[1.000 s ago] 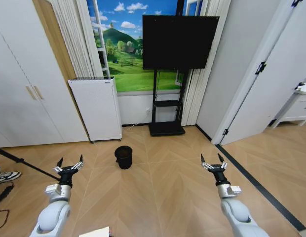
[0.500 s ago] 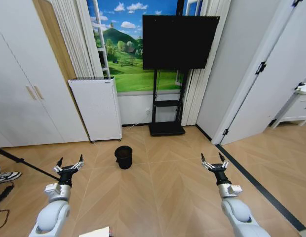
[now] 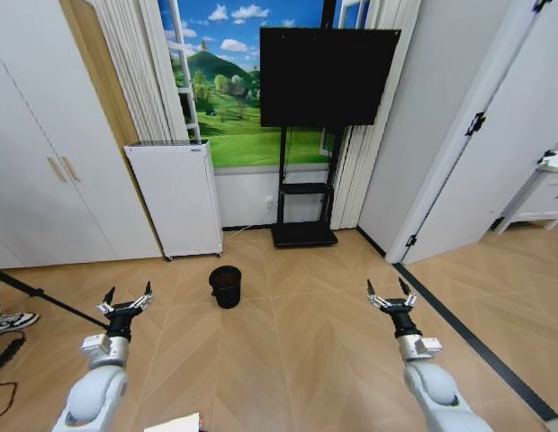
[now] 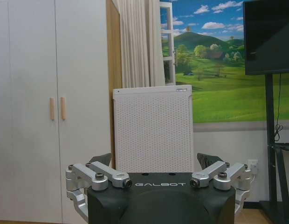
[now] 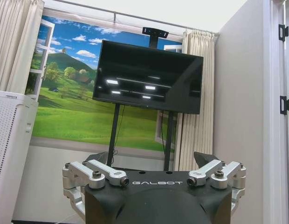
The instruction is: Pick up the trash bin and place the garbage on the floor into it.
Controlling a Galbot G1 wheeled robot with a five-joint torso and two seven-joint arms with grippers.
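The trash bin point(image 3: 226, 285), a small black round wastebasket, stands on the wooden floor in front of the white appliance, in the middle of the head view. My left gripper point(image 3: 127, 297) is held low to the left of the bin, open and empty. My right gripper point(image 3: 392, 292) is held low well to the right of the bin, also open and empty. Both point forward at the far wall. In the wrist views the left gripper point(image 4: 158, 164) and the right gripper point(image 5: 154, 161) show spread fingers with nothing between them. The garbage is partly in view at the bottom edge of the head view.
A tall white perforated appliance point(image 3: 176, 199) stands against the wall behind the bin. A black TV on a stand point(image 3: 304, 211) is at the back centre. White cupboards point(image 3: 45, 162) line the left; a door point(image 3: 495, 144) and a dark floor strip run on the right. A tripod leg point(image 3: 36, 294) and a shoe point(image 3: 11, 321) lie at far left.
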